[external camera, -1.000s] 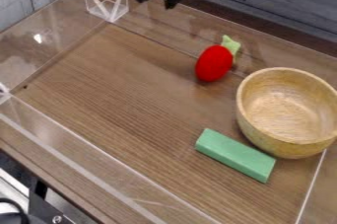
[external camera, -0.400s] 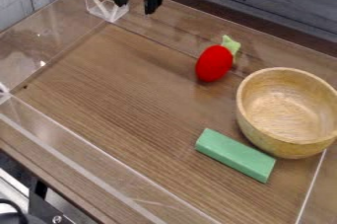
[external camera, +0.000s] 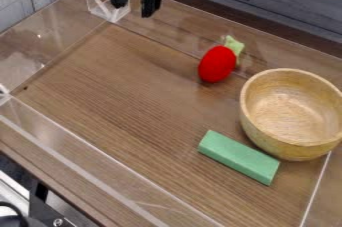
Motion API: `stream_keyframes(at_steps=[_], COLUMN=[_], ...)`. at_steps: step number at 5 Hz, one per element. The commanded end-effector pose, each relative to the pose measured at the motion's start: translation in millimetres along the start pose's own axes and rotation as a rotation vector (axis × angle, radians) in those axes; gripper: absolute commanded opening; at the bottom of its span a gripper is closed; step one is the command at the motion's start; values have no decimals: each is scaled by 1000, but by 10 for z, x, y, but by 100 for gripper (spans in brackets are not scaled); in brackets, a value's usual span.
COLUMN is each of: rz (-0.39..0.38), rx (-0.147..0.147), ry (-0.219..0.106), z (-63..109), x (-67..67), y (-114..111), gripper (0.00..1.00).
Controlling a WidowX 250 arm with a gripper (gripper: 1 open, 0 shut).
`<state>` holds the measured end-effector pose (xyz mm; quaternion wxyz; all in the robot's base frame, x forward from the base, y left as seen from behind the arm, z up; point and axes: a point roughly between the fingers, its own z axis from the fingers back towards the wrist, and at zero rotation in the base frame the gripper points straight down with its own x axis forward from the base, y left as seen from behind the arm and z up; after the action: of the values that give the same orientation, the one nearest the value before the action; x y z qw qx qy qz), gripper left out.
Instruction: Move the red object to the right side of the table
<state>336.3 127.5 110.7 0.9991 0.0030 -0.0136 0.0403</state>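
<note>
The red object (external camera: 218, 64) is a small bright-red toy strawberry with a green leafy top, lying on the brown wood-grain table (external camera: 120, 91) right of centre, just left of the wooden bowl. My gripper (external camera: 132, 9) hangs at the top of the view, over the table's far left part, pointing down. Its dark fingers (external camera: 147, 5) stand apart with nothing between them. It is well away from the strawberry, up and to the left of it.
A wooden bowl (external camera: 291, 112) stands at the right, empty. A green rectangular block (external camera: 241, 157) lies in front of it. Low clear acrylic walls (external camera: 80, 156) edge the table, with a clear bracket (external camera: 104, 4) at the far left corner.
My gripper has shifted a little left along the far edge, closer to the far left corner. The strawberry, bowl and block have not moved.
</note>
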Motion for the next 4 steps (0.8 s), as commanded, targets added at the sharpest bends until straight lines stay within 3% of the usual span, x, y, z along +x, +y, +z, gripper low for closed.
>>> stream_keyframes(at_steps=[1,4], rz=[-11,-56], rx=[34,57], ry=[-62,-38], z=[184,70], x=[-24,-97], y=[125,206], gripper=[100,100])
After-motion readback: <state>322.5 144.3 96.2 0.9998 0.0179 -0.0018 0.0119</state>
